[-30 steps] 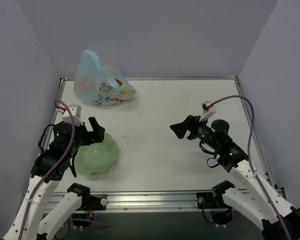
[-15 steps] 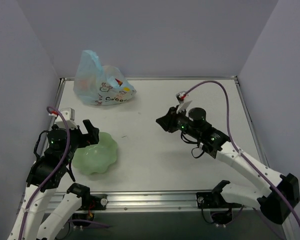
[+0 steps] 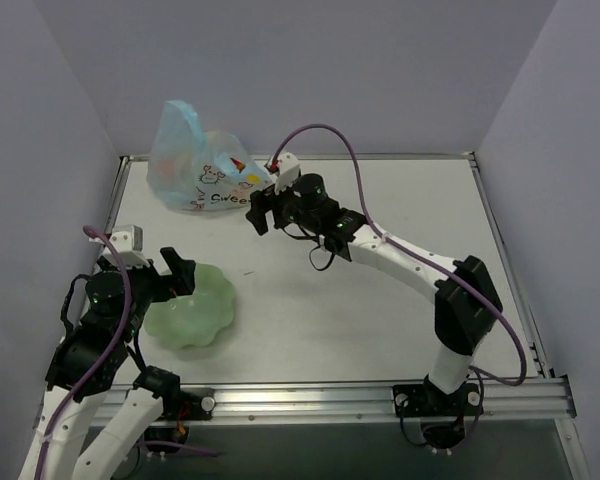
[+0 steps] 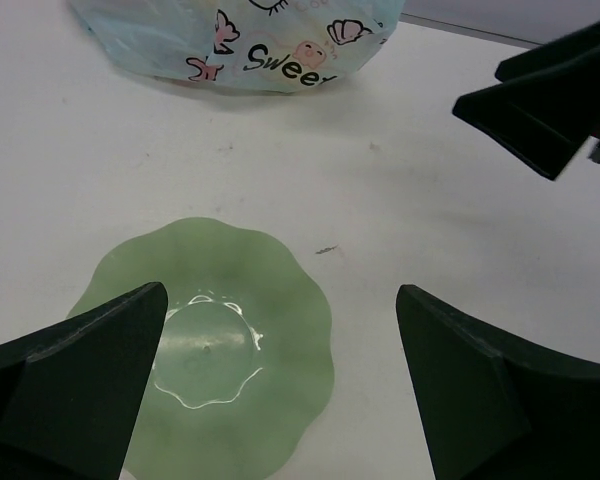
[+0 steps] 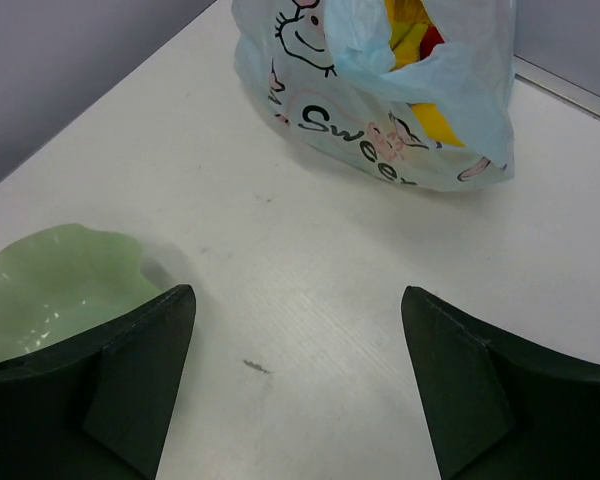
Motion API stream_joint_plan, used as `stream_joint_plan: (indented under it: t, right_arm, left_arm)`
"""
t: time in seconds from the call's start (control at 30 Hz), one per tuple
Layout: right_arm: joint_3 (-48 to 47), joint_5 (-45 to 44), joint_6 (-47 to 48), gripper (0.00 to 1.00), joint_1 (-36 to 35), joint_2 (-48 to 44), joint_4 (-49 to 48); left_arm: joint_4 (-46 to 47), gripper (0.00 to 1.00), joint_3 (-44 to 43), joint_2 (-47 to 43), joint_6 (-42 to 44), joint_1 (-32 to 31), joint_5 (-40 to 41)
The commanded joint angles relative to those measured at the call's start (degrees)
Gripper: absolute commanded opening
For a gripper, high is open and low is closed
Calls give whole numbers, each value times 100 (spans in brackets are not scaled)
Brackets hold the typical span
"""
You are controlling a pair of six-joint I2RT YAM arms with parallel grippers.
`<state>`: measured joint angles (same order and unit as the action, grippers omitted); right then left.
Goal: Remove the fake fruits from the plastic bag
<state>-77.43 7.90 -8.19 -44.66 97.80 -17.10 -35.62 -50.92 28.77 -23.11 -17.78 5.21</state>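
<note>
The light-blue plastic bag (image 3: 202, 168) with "Sweet" lettering lies at the table's far left corner. Its mouth faces right, and the right wrist view (image 5: 380, 100) shows yellow fruit (image 5: 412, 30) and a small red fruit (image 5: 434, 40) inside it. The orange and peach are hidden. My right gripper (image 3: 257, 213) is open and empty just right of the bag's mouth, well above the table (image 5: 298, 292). My left gripper (image 3: 183, 277) is open and empty over the left rim of the pale green bowl (image 3: 192, 308), as the left wrist view (image 4: 280, 300) shows.
The green wavy-edged bowl (image 4: 220, 340) holds nothing and stands at the near left; it also shows in the right wrist view (image 5: 50, 280). Purple walls close in the left, back and right. A metal rail (image 3: 330, 398) runs along the near edge.
My right arm has reached far forward and left, from mid-right of the table to the bag's mouth. My left gripper has drawn back slightly toward its base.
</note>
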Motion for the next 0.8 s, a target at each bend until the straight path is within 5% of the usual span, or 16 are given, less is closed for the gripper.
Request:
stream_joint_plan:
  t: [0.0,0.27,0.5,0.77]
  right_arm:
    - [-790,-157,634,80,2,467,92]
    - [-765,115,459,73,-25,460,-4]
    - [535,-245,370,73,-306,-551,-732]
    - [-1157,-70,1099,85,212,722,-66]
  left_arm:
    - [72,98,-129,32,97,-94,155]
    - [19,100,-155,49,88,-156,393]
    - [424,97,-252,304,97,-6,-362]
    - [556,97,-401,576,-132,64,-188]
